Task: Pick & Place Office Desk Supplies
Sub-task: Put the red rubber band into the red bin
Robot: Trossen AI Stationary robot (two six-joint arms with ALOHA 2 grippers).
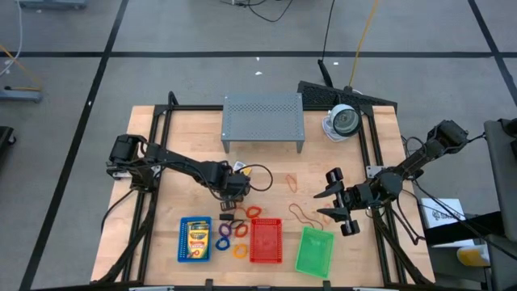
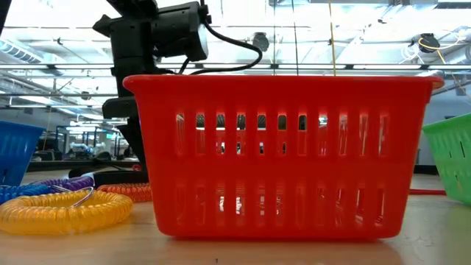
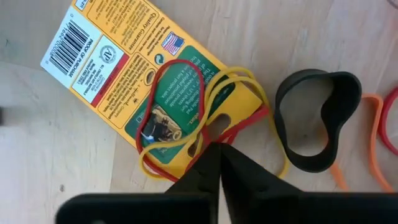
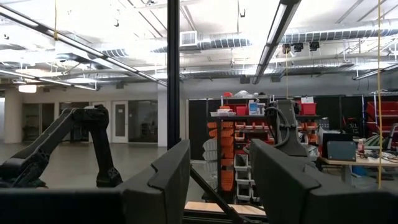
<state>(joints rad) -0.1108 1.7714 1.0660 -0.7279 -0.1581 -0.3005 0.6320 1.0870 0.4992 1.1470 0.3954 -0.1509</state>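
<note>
A yellow-and-green crayon box (image 3: 143,81) lies flat on the wooden table, with a red rubber band (image 3: 177,68) and a yellow rubber band (image 3: 239,78) draped over its near end. My left gripper (image 3: 219,152) (image 1: 233,196) stands over that end, pointing down, shut where the bands run. A wide black band (image 3: 317,118) lies beside the box. My right gripper (image 1: 343,208) (image 4: 217,180) hangs open and raised at the table's right, holding nothing. Blue (image 1: 182,241), red (image 1: 266,240) and green (image 1: 314,250) mesh trays stand along the near edge. My left gripper comes from above, pointing steeply down, with its two fingers (image 3: 199,171) closed together at the crayon box's end. The red band (image 3: 252,119) and the yellow band (image 3: 163,174) both run in under the fingertips. The tips hide the pinch itself. Box and bands lie on the table.
Coiled rings, purple, blue, orange and red (image 1: 233,236), lie between the blue and red trays; a yellow ring (image 2: 62,210) is beside the red tray (image 2: 283,154). Loose rubber bands (image 1: 303,214) lie mid-table. A grey perforated shelf (image 1: 263,120) and a round device (image 1: 343,121) stand at the back.
</note>
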